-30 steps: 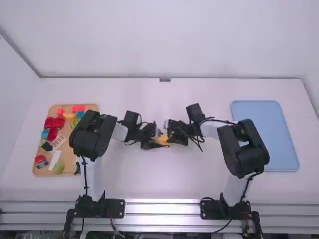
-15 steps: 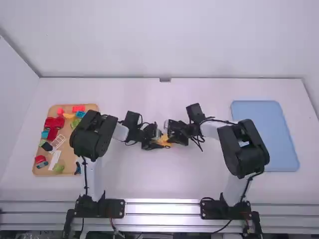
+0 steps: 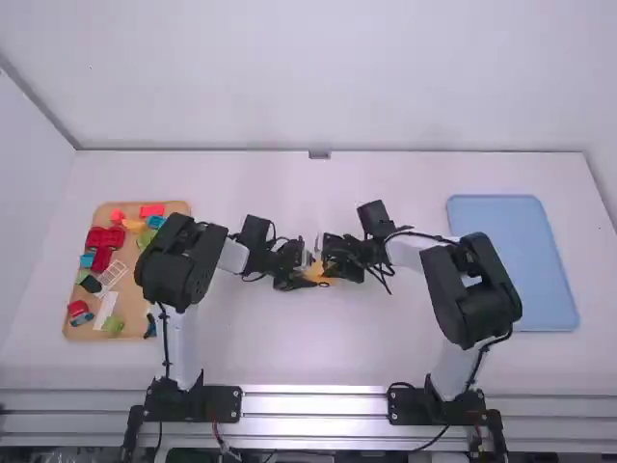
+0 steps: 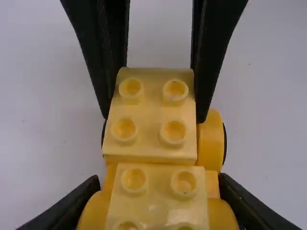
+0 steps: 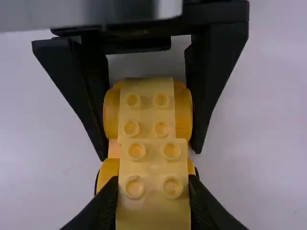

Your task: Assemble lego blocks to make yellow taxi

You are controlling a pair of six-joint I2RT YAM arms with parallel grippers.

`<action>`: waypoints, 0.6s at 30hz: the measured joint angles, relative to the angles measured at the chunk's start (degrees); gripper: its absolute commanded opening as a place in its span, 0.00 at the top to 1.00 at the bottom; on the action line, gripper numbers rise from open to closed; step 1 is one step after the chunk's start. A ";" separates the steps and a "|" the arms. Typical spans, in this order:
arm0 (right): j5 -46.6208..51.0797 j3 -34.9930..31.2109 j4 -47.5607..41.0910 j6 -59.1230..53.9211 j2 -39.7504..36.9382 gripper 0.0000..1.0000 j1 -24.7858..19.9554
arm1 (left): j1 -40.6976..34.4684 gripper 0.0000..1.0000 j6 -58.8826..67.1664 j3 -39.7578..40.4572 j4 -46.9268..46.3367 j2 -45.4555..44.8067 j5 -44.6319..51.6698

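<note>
The yellow wheeled chassis (image 4: 210,143) of the taxi is between the two grippers, over the middle of the table (image 3: 289,338). Two studded yellow blocks lie along its top, end to end: the left-end block (image 4: 158,203) and the right-end block (image 5: 153,211). The left gripper (image 4: 159,179) is closed on the chassis at its left end, a finger against each rounded side. The right gripper (image 5: 153,182) has its fingers pinched on the right-end block, at the other end of the chassis.

The step in hand looks like seating that right-end block — or checking its fit — while the left gripper braces the chassis. Next I'd want a straight press down with the studs in line, then the right gripper's release; a tilt could pop the block loose.

Well left of the chassis is the wooden tray (image 3: 133,299), with red pieces (image 3: 104,238) and a white lattice piece (image 3: 113,275) in it. Well right of the chassis lies the blue tray (image 3: 511,260).
</note>
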 measured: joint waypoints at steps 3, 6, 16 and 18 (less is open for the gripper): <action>-0.07 0.04 -0.28 0.13 0.00 0.87 0.02 | 0.02 0.64 0.04 0.02 -0.04 0.00 0.00; -0.04 0.07 -0.33 0.61 0.00 0.87 0.07 | 0.02 0.64 0.02 0.02 -0.02 0.00 0.02; -0.37 0.07 -2.29 1.40 -0.02 0.88 0.37 | 0.00 0.66 0.09 0.02 -0.04 0.00 0.00; -0.42 0.07 -2.21 1.46 -0.04 0.89 0.37 | 0.00 0.66 0.07 0.02 -0.02 0.00 -0.02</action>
